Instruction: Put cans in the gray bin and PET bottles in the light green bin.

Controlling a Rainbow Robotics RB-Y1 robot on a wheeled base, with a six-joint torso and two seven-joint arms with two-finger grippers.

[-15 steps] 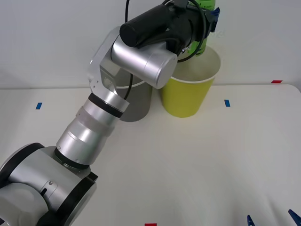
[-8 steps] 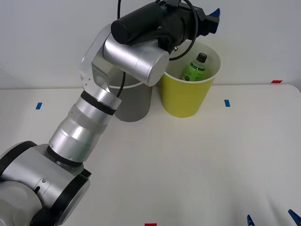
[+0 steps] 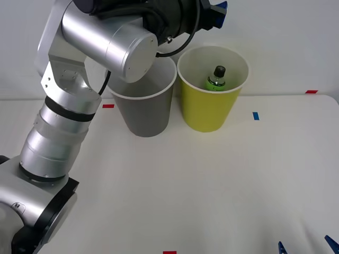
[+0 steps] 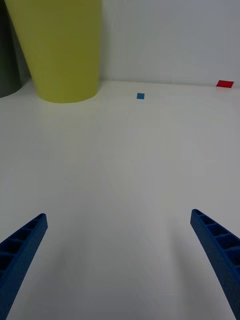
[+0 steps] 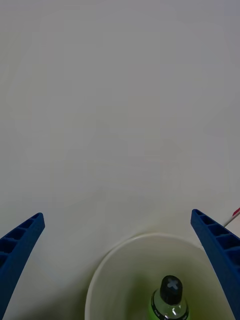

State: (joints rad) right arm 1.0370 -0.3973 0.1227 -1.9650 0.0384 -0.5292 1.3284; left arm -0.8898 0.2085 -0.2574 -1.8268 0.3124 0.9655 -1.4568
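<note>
The white worktop (image 3: 222, 180) lies bare and wide in front of the two bins, out to its near edge, with small blue and red tape marks (image 3: 256, 115) scattered on it. The gray bin (image 3: 144, 108) and the light green bin (image 3: 212, 100) stand side by side at the far side of the worktop, rims almost touching, close to the white wall behind them.

The left gripper (image 5: 120, 260) hangs high above the bins, over the rim of the light green bin, its blue jaws spread wide and holding nothing. Directly below the left jaws, the PET bottle (image 3: 216, 79) stands upright inside the light green bin, black cap up, well apart from the jaws.

The right gripper (image 4: 120, 260) sits low near the worktop's front edge, jaws wide apart and empty, with open worktop between them and the light green bin ahead.
</note>
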